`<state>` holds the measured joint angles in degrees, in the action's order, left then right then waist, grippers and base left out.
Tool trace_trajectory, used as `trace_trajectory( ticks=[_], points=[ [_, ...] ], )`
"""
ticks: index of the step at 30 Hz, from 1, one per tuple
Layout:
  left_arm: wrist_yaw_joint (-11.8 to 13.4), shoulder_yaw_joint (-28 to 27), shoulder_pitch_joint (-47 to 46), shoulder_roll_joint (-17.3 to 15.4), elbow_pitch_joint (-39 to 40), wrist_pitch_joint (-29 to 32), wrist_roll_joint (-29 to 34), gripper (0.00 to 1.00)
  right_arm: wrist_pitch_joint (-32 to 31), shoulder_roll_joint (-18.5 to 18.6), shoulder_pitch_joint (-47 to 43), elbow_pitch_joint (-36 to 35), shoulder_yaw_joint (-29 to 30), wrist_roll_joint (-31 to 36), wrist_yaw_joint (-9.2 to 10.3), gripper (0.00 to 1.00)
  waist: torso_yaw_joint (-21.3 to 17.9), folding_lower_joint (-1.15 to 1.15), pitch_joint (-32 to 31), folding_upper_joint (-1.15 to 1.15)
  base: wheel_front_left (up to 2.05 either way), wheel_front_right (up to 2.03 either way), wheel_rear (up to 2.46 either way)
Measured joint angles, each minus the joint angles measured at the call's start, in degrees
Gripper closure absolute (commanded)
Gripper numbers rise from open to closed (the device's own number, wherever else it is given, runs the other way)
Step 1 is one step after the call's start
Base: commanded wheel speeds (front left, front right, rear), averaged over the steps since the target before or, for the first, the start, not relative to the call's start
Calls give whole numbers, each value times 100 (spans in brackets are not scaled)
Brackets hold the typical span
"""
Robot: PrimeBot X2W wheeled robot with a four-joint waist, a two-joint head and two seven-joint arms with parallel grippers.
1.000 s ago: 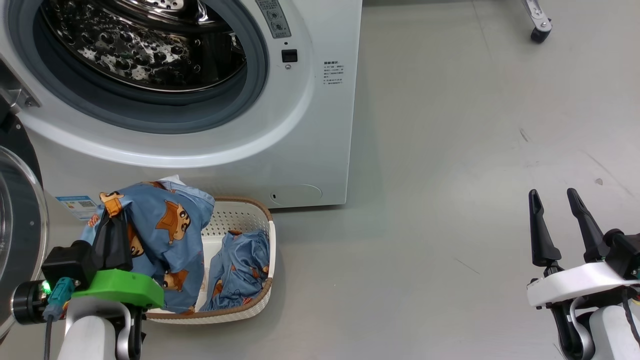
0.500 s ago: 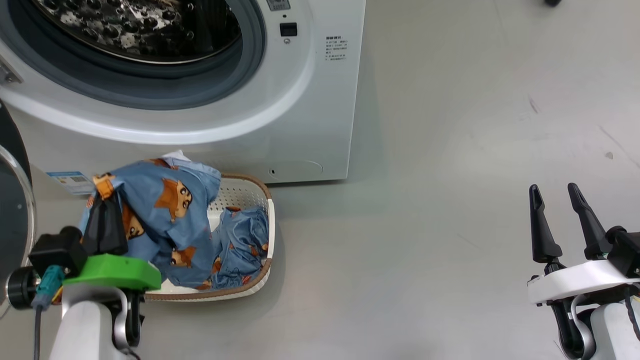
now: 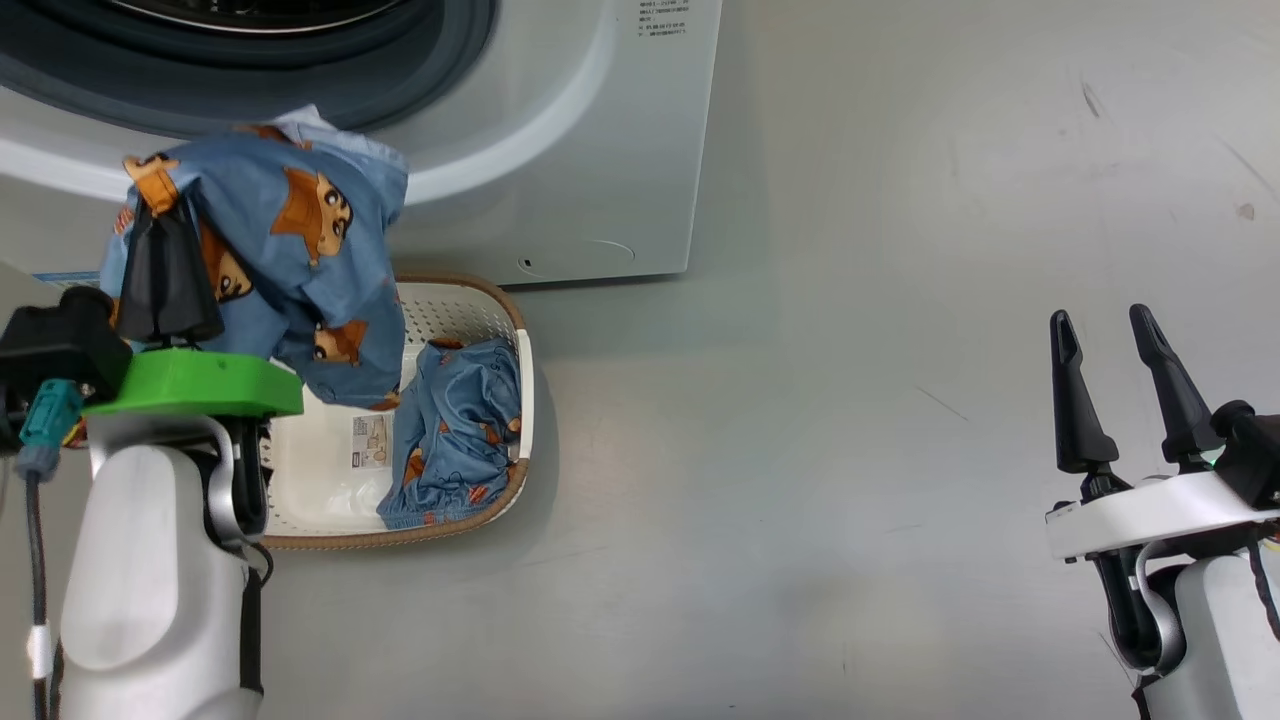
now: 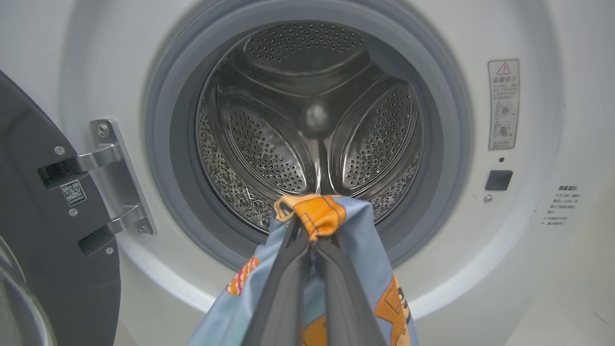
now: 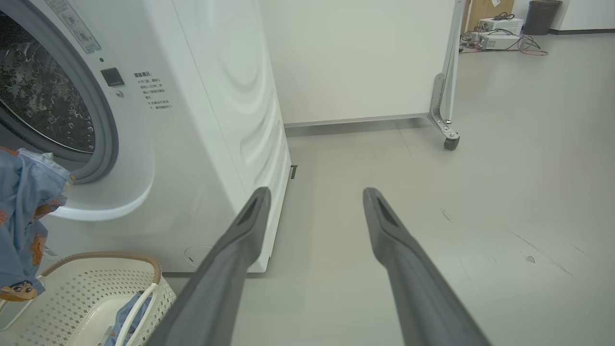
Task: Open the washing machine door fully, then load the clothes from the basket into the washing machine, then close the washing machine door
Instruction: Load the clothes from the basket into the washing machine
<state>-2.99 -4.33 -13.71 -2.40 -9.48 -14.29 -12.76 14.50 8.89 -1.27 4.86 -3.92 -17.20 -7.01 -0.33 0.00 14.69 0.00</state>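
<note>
Straight ahead of the left claw, clamped tight on the clothes, lies the drum of the washing machine: push well past the gasket before releasing.

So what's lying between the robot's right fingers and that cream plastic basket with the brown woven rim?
Nothing but bare grey floor, seen in the head view, from the cream perforated plastic basket to the right arm's dark fingers.
</note>
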Motion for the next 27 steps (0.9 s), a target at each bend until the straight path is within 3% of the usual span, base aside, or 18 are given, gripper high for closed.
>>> trace_trajectory(
  ticks=[13, 27],
  points=[
    [107, -134, -1410, -430, -486, 12, 172, 100, 0, 15, 344, 10, -45, -138, 0, 0, -226, 0, 557, 0, 0, 0, 0],
    [186, -297, -2577, -649, -861, 112, 180, 100, 0, 65, 519, -7, -12, -224, 0, 0, -303, 0, 1041, 0, 0, 0, 0]
  ],
)
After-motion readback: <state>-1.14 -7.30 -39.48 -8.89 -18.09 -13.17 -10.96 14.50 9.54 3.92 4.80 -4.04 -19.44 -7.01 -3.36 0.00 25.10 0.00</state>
